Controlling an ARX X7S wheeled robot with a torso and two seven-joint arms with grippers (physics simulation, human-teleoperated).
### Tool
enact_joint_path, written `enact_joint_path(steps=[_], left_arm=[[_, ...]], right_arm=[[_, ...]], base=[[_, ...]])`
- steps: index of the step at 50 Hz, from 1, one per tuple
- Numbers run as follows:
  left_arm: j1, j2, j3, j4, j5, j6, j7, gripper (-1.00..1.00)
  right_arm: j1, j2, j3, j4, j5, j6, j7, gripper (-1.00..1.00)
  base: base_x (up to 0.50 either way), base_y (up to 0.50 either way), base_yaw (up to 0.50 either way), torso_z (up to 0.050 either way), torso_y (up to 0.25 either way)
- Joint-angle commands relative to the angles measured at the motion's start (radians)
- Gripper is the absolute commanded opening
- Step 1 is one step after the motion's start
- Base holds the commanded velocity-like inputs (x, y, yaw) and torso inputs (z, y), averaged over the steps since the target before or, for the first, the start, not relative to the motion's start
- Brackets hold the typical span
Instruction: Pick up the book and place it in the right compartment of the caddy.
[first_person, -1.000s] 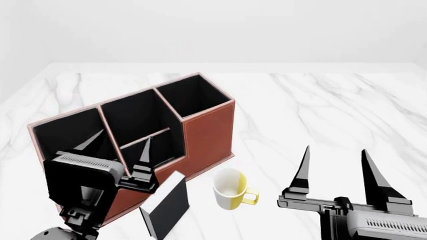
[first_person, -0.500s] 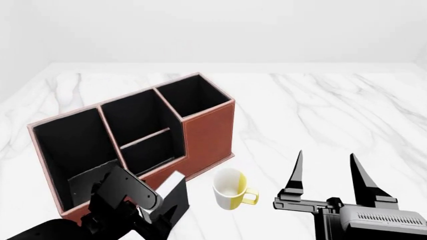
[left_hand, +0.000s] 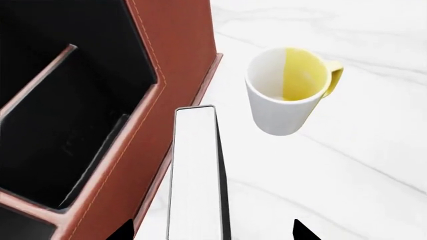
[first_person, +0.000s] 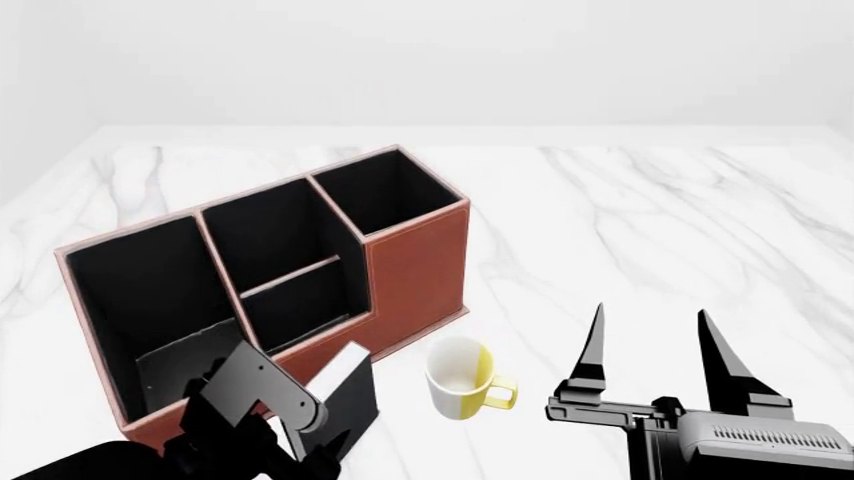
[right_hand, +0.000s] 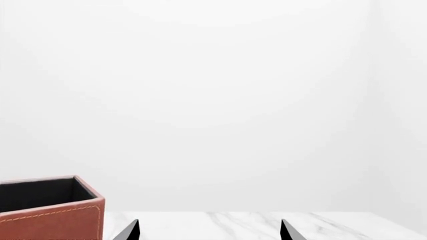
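So the book (first_person: 350, 395) is standing upright on the marble table (first_person: 641, 220), lower left-centre of the head view, right up against the front wall of the caddy (first_person: 414, 270), touching it or nearly so. In the left wrist view you're looking down on the book's white page edges (left_hand: 193, 170), with the reddish-brown caddy wall (left_hand: 180, 65) close alongside.

The left gripper (first_person: 287, 430) is at the bottom left of the head view, over the book's near end. In the left wrist view its two black fingertips (left_hand: 124, 233) just poke in at the bottom edge, one on either side of the book with clear gaps, so the pincer is spread wide around it and not clamping anything.

The white and yellow mug (first_person: 463, 377) sits upright just to the right of the book, handle pointing right, apart from both the book and the caddy.

The right compartment (first_person: 387, 190) is the tall end section toward the upper centre of the head view, black inside.

The right gripper (first_person: 651, 340) is at the lower right of the head view, above the bare table, its two long fingers pointing up and spread wide apart, holding nothing. In the right wrist view a corner of the caddy (right_hand: 53, 210) shows at the lower left.
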Motion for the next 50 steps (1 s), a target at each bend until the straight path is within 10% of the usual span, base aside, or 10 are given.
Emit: enact_joint_path(steps=[1,29,30,50], left_arm=[[-0.010,0.004,0.022,-0.015,0.006,0.004,0.003,1.00],[-0.041,0.057,0.144,-0.225,0.118,0.068,-0.001,1.00],[-0.040,0.057,0.146,-0.228,0.120,0.071,-0.001,-1.00],[-0.032,0.020,0.093,-0.089,0.084,0.119,0.005,-1.00]], right_arm=[[-0.001,0.005,-0.005,0.002,0.004,-0.001,0.005,1.00],[-0.011,0.017,-0.016,0.001,0.014,-0.001,0.020,1.00],[-0.011,0.017,-0.016,0.001,0.014,-0.001,0.020,1.00],[-0.014,0.026,-0.022,0.003,0.022,-0.004,0.030,1.00]], base=[[0.00,0.00,0.00,0.000,0.000],[0.00,0.00,0.00,0.000,0.000],[0.00,0.00,0.00,0.000,0.000],[0.00,0.00,0.00,0.000,0.000]])
